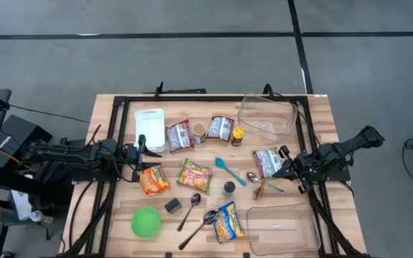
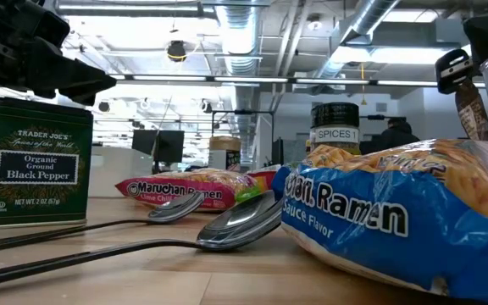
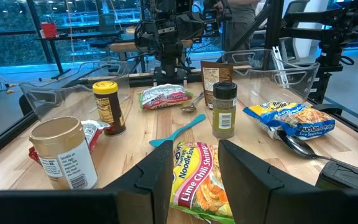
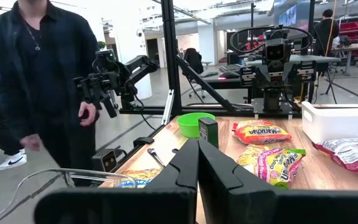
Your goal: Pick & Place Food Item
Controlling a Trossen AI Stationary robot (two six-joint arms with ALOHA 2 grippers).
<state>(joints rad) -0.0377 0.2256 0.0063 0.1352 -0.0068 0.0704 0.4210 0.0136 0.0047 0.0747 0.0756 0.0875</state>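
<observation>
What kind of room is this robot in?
Probably a robotics lab or workshop. Bare pipes and ducts run along the ceiling, another robot arm rig stands nearby, and a person watches beside the wooden table.

Packets and jars sit between the white tray (image 1: 149, 120) and the clear tub (image 1: 267, 117) along the far edge, and the table's middle is crowded: ramen packets (image 1: 194, 175), a teal spatula (image 1: 229, 170), spoons (image 1: 191, 208) and spice jars (image 1: 237, 135) block any low sweep across
</observation>
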